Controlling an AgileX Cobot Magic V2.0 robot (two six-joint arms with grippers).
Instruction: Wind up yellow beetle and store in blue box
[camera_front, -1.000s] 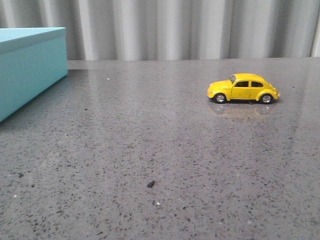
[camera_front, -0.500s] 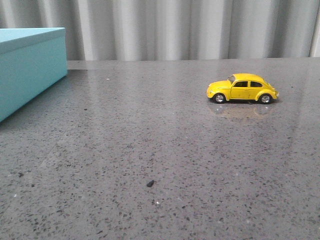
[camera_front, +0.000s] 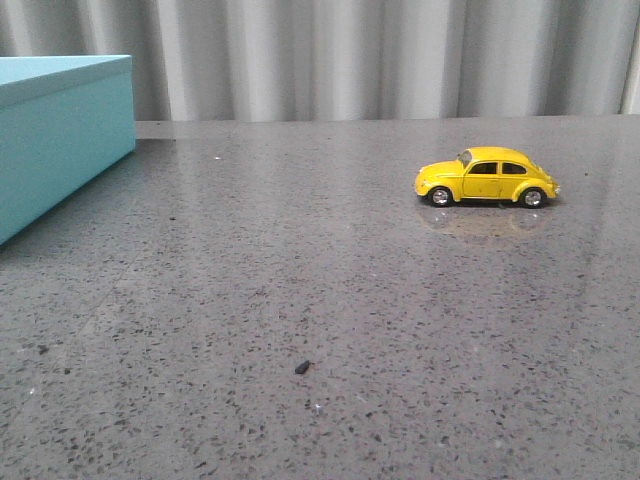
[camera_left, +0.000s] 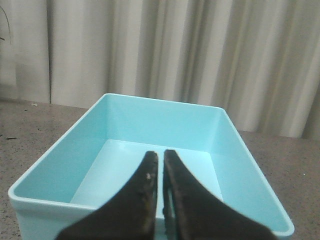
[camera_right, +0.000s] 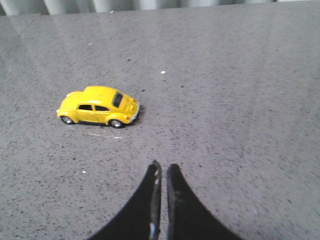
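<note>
Nothing has shifted since the earlier frames. I keep the blue box (camera_left: 150, 145) open at the table's (camera_front: 320, 300) left, ready for storage. Left gripper (camera_left: 161, 165) hovers above it, jaws closed and empty. Right gripper (camera_right: 162, 172), closed and empty, stands near the yellow beetle (camera_front: 486, 177), unwound at right.

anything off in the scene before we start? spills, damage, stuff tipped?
Nothing serious. The yellow beetle sits upright on its wheels, and the blue box is open and empty. Only oddity: a small dark speck on the table, maybe debris.
</note>
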